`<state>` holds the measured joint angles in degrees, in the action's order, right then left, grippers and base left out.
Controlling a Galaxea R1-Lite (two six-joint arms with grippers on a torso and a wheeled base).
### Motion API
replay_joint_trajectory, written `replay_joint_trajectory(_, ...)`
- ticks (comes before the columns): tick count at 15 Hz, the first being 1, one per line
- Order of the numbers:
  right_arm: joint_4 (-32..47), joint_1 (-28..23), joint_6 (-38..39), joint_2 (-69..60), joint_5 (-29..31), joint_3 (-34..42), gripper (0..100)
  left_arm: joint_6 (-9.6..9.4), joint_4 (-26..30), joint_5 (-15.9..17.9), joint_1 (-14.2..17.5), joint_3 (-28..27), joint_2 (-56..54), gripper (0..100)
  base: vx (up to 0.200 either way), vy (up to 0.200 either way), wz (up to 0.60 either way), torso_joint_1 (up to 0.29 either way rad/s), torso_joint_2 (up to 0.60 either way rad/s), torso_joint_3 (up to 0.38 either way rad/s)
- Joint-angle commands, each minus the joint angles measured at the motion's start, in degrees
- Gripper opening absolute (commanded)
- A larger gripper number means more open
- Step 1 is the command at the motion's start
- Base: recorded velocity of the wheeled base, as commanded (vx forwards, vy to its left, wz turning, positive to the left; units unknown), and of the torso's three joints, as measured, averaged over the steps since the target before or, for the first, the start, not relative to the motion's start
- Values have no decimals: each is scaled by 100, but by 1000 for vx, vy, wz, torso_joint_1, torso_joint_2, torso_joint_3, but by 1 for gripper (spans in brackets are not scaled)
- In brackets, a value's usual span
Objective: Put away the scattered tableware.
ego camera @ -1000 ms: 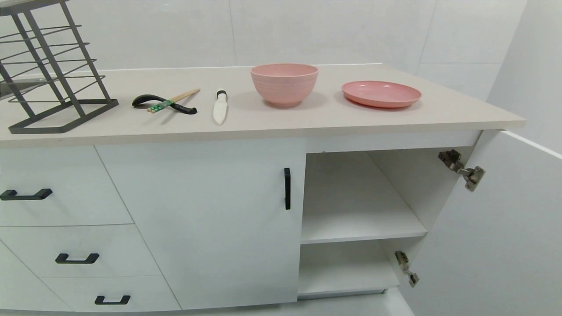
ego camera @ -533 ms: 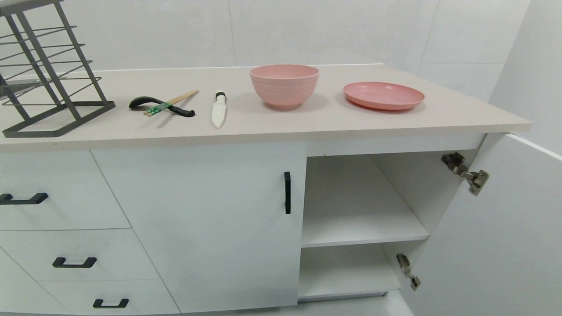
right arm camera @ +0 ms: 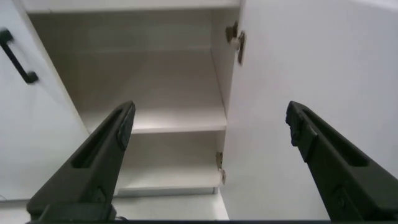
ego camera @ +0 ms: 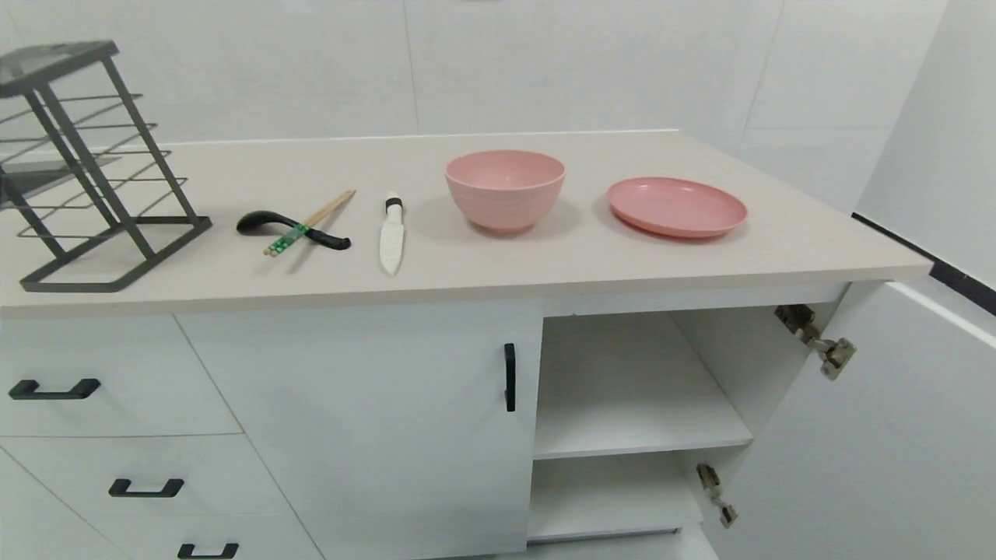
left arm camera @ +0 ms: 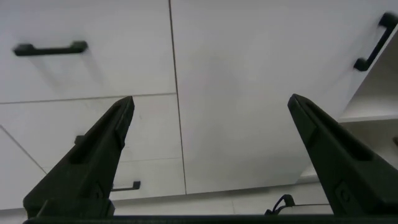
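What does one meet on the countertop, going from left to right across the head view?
Metal rack → black spoon → white knife → pink bowl → pink plate.

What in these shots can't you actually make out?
- Head view: the rack is cut off by the left edge.
- Head view: the bowl has its bottom hidden by its near wall.
- Head view: the closed door and drawers hide whatever is behind them.
- Head view: the chopsticks cover part of the black spoon.
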<state>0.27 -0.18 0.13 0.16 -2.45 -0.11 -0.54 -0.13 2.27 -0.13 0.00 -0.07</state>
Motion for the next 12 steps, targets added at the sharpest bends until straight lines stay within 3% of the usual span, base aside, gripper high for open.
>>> replay_joint_trajectory(1,8,1,4,-7,-1,2,100,1,5,2,5,0,7,100,0,0,0,173,-579,-168)
replay_joint_trajectory(4,8,1,-5,-7,-1,2,100,1,5,2,5,0,7,100,0,0,0,237,-494,-209)
replay_joint_trajectory(8,8,1,4,-7,-1,2,100,10,5,2,-4,0,7,100,0,0,0,112,-485,-221)
replay_joint_trajectory(12,8,1,4,-7,-1,2,100,10,5,2,-4,0,7,100,0,0,0,382,-486,-228)
